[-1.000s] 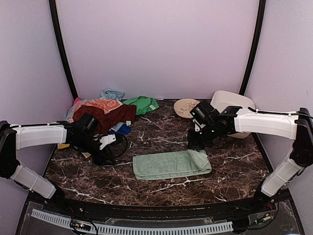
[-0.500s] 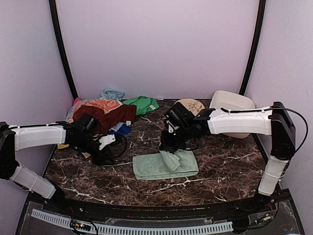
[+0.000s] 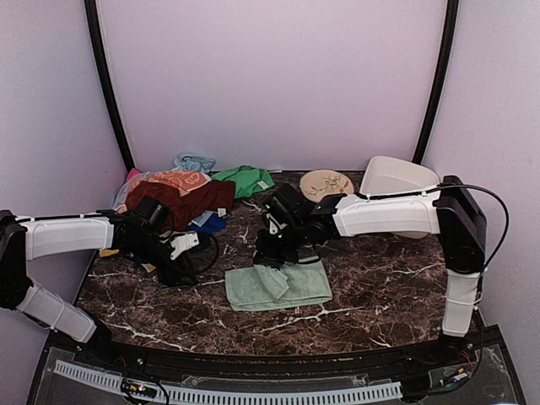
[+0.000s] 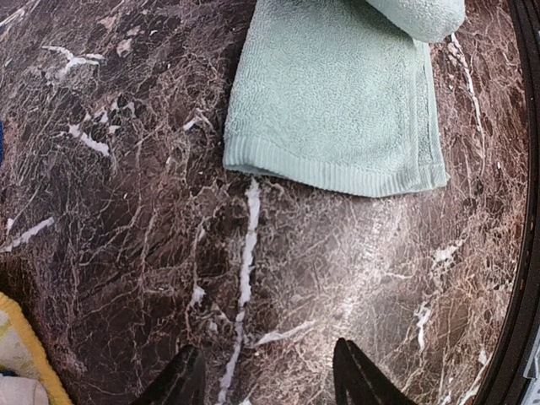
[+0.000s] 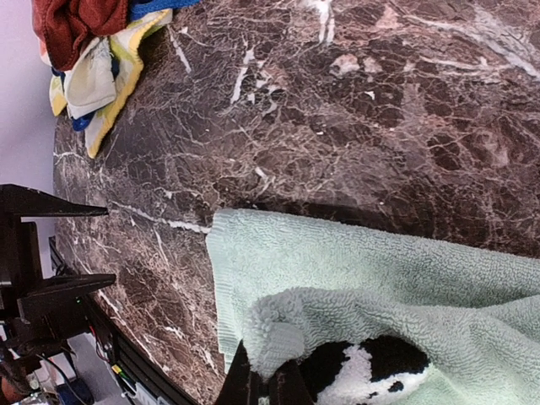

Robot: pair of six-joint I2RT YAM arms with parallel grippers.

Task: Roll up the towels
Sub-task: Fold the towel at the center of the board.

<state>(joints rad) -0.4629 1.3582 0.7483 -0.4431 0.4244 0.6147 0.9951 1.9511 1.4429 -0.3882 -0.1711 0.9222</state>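
Task's thing: the mint-green towel lies flat on the worktop, near the middle and towards the front edge, its long axis running left to right in the overhead view.
Towel's shape: its right end is doubled over onto the middle as a soft hump, so the free part stretches leftward to a hemmed short edge.
Right end effector: narrow, pinched on the lifted fold of the towel; its wrist view shows terry bunched against the dark fingertips.
Left end effector: wide, holding nothing, low over bare stone just to the left of the towel's short edge and not touching it.
Deciding relation: the unrolled length lies to the left of the right end effector, along the towel's own axis, so I judge that rolling should run leftward; the right arm is the nearer, being on the cloth, while the left is placed to pin the far hem.
Other towels: a maroon towel tops a heap at the back left, with a green towel beside it, well apart from the work.
Surface: dark brown marble with white veins, smooth and probably slippery under cloth.
Room: pale lilac walls; a white tub and a beige plate at the back right.
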